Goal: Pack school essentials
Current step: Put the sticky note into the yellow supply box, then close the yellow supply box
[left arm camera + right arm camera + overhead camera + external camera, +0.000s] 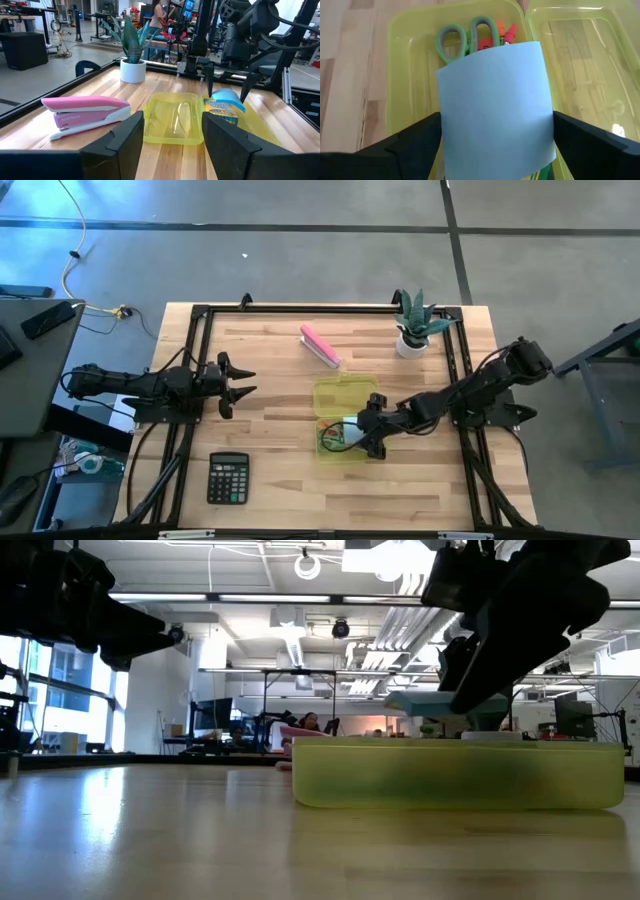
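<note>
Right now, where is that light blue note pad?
The light blue note pad sits between the right gripper's fingers, over the yellow-green box, above the green-handled scissors, right of the table's centre.

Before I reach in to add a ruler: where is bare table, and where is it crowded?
Bare wood lies between the calculator and the yellow case, and between the left gripper and the pink stapler. It is crowded at the case, where the right gripper holds the blue note pad over the scissors.
</note>
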Controlling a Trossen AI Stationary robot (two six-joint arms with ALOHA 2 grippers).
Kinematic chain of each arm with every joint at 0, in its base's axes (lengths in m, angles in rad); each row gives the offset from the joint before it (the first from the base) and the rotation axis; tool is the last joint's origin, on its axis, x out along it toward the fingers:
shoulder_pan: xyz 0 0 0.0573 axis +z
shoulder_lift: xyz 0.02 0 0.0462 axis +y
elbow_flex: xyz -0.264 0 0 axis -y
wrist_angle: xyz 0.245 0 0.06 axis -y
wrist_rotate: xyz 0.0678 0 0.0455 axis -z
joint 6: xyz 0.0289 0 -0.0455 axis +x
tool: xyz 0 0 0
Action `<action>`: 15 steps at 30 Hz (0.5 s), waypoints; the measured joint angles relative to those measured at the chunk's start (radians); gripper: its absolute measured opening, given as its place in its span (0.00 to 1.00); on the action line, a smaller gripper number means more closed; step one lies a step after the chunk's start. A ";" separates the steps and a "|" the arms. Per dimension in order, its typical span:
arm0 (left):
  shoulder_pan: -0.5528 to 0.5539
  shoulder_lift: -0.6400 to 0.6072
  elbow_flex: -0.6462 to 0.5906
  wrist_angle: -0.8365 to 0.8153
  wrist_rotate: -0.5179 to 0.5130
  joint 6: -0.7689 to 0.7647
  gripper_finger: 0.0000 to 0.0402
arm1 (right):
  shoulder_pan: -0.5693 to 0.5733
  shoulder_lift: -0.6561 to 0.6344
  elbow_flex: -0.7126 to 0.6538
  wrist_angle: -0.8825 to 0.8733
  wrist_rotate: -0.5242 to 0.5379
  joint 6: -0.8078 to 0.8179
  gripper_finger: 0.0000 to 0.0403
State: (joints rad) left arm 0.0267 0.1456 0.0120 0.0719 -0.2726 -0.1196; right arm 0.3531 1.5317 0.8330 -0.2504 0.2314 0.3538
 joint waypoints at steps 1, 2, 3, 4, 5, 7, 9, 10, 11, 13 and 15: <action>0.000 0.000 0.000 0.000 0.000 0.000 0.47 | 0.000 0.000 0.000 0.000 0.000 0.000 0.88; 0.000 0.000 0.000 0.000 0.000 0.000 0.47 | 0.000 0.000 0.000 -0.001 0.000 0.000 0.89; 0.000 0.000 0.000 0.000 0.000 0.000 0.47 | 0.000 0.000 0.000 -0.001 0.000 0.000 0.90; 0.000 0.000 0.000 0.000 0.000 0.000 0.47 | 0.000 0.000 0.000 -0.002 0.000 0.000 0.91; 0.000 0.000 0.000 0.000 0.000 0.000 0.47 | 0.000 0.000 0.000 -0.005 0.000 0.000 0.93; 0.000 0.000 0.000 0.000 0.000 0.000 0.47 | 0.000 0.000 0.000 -0.010 0.001 0.000 0.97; 0.000 0.000 0.000 0.000 0.000 0.000 0.47 | 0.000 0.000 0.000 -0.012 0.004 -0.005 0.99; 0.000 0.000 0.000 0.000 0.000 0.000 0.47 | 0.000 0.000 0.000 -0.013 0.005 -0.008 0.99; 0.000 0.000 0.000 0.000 0.000 0.000 0.47 | 0.000 0.000 0.000 -0.014 0.006 -0.013 0.99; 0.000 0.000 0.000 0.000 0.000 0.000 0.47 | 0.000 0.000 0.000 -0.014 0.017 -0.015 0.99; 0.000 0.000 0.000 0.000 0.000 0.000 0.47 | 0.000 0.000 0.000 -0.014 0.027 -0.015 0.99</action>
State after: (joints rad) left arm 0.0268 0.1456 0.0120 0.0719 -0.2726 -0.1197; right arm 0.3534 1.5318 0.8330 -0.2649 0.2582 0.3389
